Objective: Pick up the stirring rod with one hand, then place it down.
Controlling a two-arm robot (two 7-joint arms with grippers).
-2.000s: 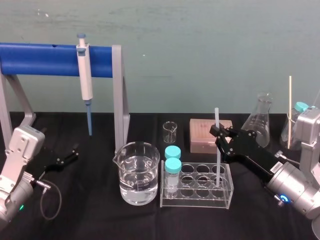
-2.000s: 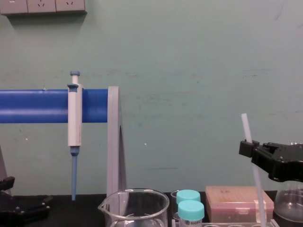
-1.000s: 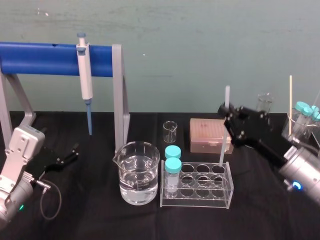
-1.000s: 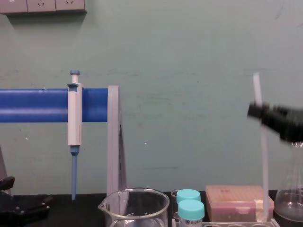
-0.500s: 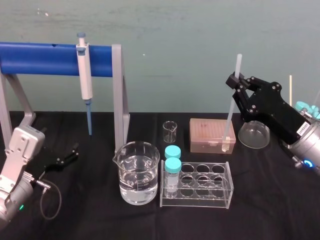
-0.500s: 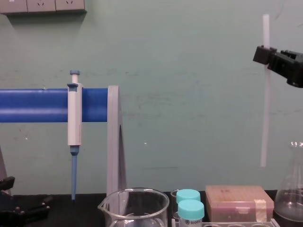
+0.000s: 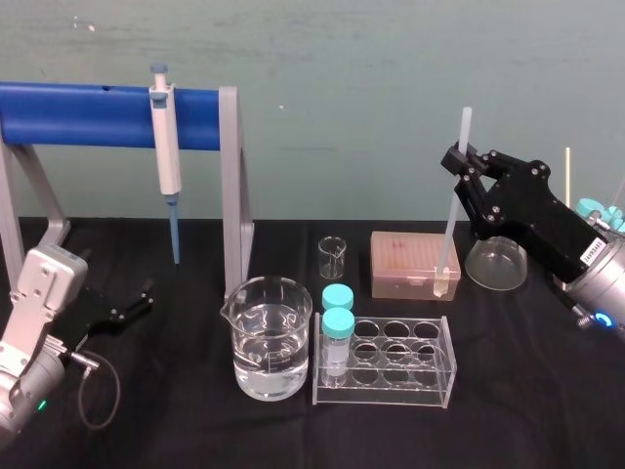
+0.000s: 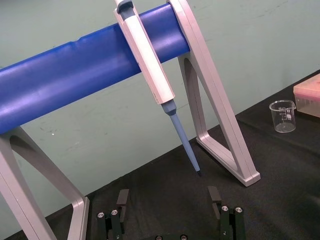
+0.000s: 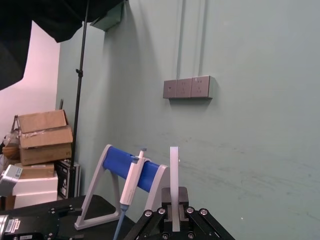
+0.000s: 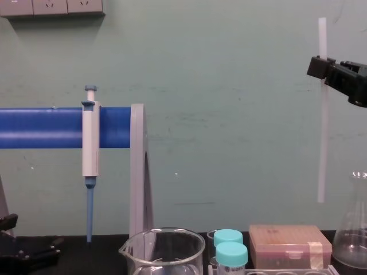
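**Desk:** Where was the stirring rod pictured?

**Caption:** It was held in the air at the right of the bench, close to upright. It was clamped near its upper end by the right gripper. In the chest view its lower end was seen hanging clear above the pink tip box. An Erlenmeyer flask was stood just to the right of that box.

**Desk:** How were the fingers set?

**Caption:** The right gripper's black fingers were clenched on the rod, and a short length of it was left standing above them. The left gripper was parked low over the black tablecloth at the left. Its 2 fingers were spread well apart.

**Desk:** What else was laid out?

**Caption:** 1 white-and-blue pipette was hung tip down from the blue bar of a grey stand. A beaker of water was placed at the centre, beside a clear tube rack. 2 teal-capped tubes were stood at the rack's left end. A small glass beaker was set behind them, left of the tip box.
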